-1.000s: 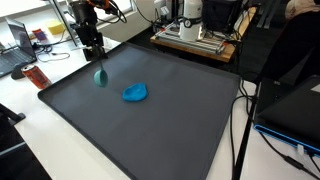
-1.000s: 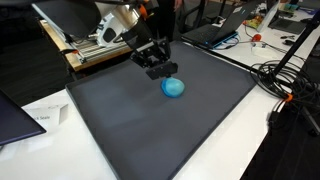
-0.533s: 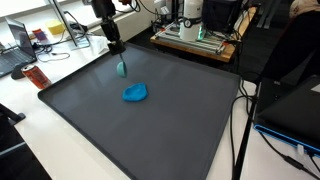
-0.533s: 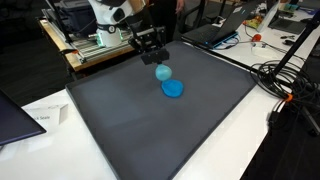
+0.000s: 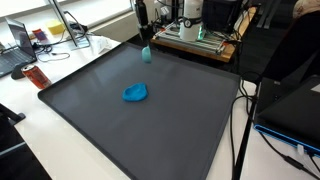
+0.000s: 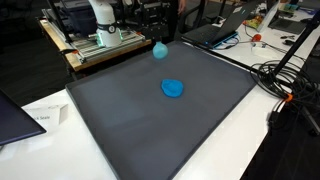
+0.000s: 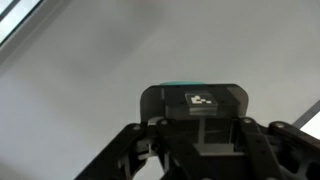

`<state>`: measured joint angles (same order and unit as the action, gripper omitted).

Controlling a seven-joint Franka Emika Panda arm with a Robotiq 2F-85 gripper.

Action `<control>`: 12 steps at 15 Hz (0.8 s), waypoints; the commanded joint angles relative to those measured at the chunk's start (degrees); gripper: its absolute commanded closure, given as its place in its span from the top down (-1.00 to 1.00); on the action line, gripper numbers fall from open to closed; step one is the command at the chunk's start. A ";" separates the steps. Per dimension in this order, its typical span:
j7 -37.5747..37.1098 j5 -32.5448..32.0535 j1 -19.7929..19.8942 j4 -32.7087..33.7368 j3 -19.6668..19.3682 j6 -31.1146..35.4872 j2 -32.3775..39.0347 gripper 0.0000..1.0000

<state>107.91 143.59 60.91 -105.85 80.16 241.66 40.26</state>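
The claw [image 5: 146, 44] is pinched tight on a small teal thing, perhaps a spoon [image 5: 146, 55]. It holds the thing in the air over the far half of the dark mat [image 5: 150, 130], well in from the corners. In both exterior views the thing hangs below the fingertips, so the hold looks to be on its top part only. The wrist view shows just a thin teal sliver [image 7: 181, 85] past the finger pads, and I cannot tell how much of the thing is actually gripped. My main worry is a slip. If the thing is soft or smooth, a jerk of the arm could shake it loose. It would then most likely land on the mat. The other risk is the machine on the metal frame [image 6: 100, 38], which stands just behind the mat's far edge. A swing further back could knock the thing or the claw [image 6: 159, 39] against it. The blue lump [image 5: 136, 93] lies flat near the middle of the mat, well apart from the claw. A drop straight down from here would miss it.
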 commanded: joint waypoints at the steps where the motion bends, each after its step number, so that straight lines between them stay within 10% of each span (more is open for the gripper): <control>1: -5.46 0.24 4.26 -9.04 6.37 -0.02 -5.67 -0.57; 12: 1.33 0.30 5.18 -13.84 11.05 0.50 -4.94 -0.57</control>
<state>105.93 143.59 65.04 -119.45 90.34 241.57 35.03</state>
